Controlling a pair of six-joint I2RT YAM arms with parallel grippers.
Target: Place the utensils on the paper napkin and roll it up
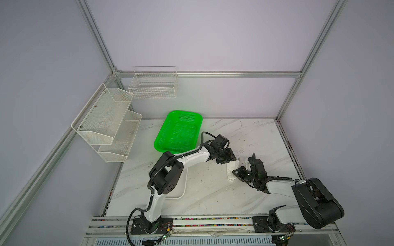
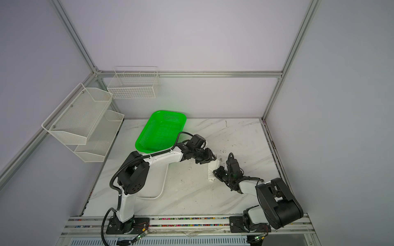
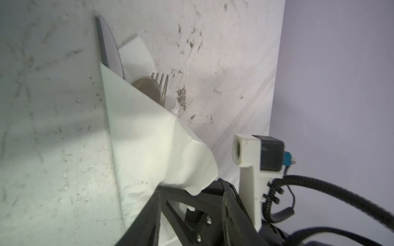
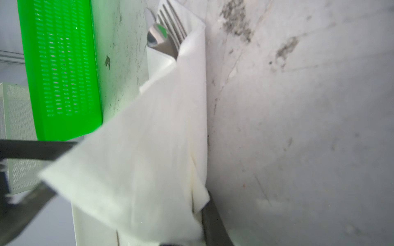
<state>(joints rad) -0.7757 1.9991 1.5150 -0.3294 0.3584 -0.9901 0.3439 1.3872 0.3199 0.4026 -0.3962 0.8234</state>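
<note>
Right gripper (image 1: 235, 173) is straddling the near end of the rolled paper napkin (image 4: 153, 132), blur hiding whether it is pinching. Its arm is lying low, pointing leftward across the counter (image 1: 213, 191). Left gripper (image 1: 226, 160) is hovering at the roll's far end, its opening hidden, its forearm pointing rightward from a raised elbow. Beyond, the fork (image 4: 172, 27), spoon (image 4: 156, 36) and knife (image 3: 106, 42) are poking out, handles wrapped from sight.

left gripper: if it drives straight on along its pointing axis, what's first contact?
Most likely the paper napkin. In both top views the left gripper points at the end of the rolled napkin, with almost no gap. Depth is unclear, so it may be touching.
</note>
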